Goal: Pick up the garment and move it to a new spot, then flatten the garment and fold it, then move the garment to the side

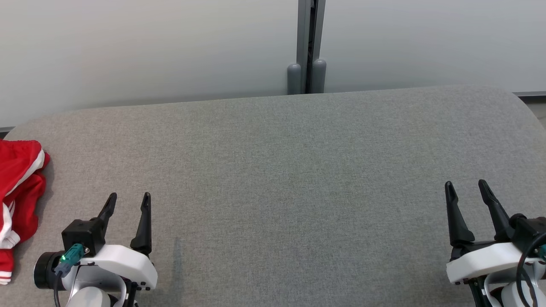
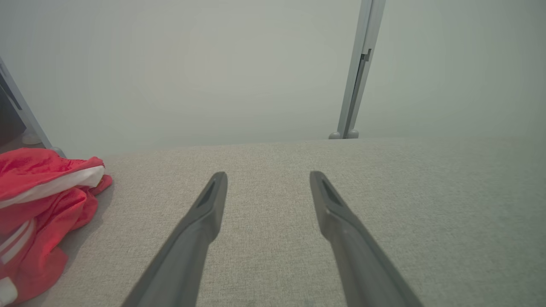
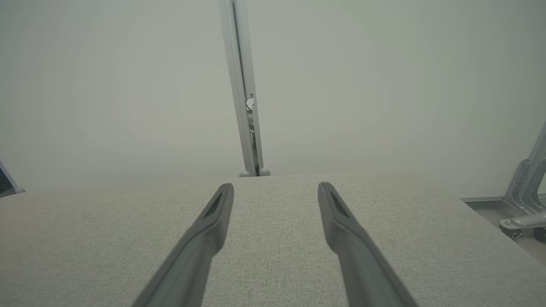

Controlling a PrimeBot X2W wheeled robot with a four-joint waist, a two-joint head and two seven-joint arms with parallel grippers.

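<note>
Both arms' jaws hang apart and empty; garment lies bunched left of left jaws, awaiting pickup.

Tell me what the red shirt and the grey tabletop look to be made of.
Shirt: thin, soft cloth, perhaps a light synthetic knit, judging by its limp crumpled folds and sewn white stripes. Tabletop: covered in matte grey woven fabric, going by the fine speckled weave; what lies under it is hidden.
</note>
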